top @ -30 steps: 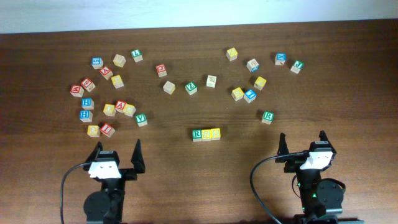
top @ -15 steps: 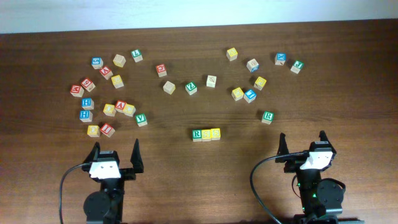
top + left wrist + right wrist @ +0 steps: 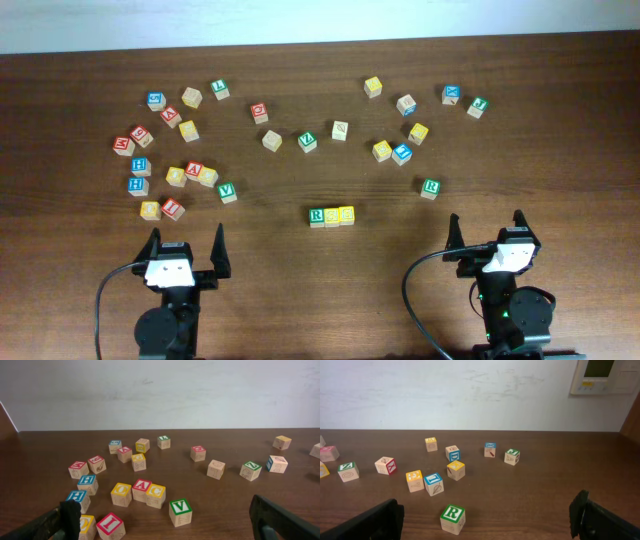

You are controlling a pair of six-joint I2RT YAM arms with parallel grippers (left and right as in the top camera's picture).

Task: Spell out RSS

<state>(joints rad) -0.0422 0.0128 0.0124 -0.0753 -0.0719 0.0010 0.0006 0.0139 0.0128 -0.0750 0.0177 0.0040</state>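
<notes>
Three letter cubes stand touching in a row at the table's middle front: a green R cube (image 3: 317, 215), then two yellow cubes (image 3: 332, 215) (image 3: 346, 214). My left gripper (image 3: 186, 244) is open and empty at the front left, well apart from the row. My right gripper (image 3: 486, 227) is open and empty at the front right. The row is out of both wrist views. A second green R cube (image 3: 430, 187) lies ahead of the right gripper, also in the right wrist view (image 3: 452, 518).
Many loose letter cubes lie scattered across the back and left, among them a green V cube (image 3: 228, 191) (image 3: 180, 511), a red I cube (image 3: 172, 209) (image 3: 110, 526) and another green cube (image 3: 307, 141). A white wall backs the table.
</notes>
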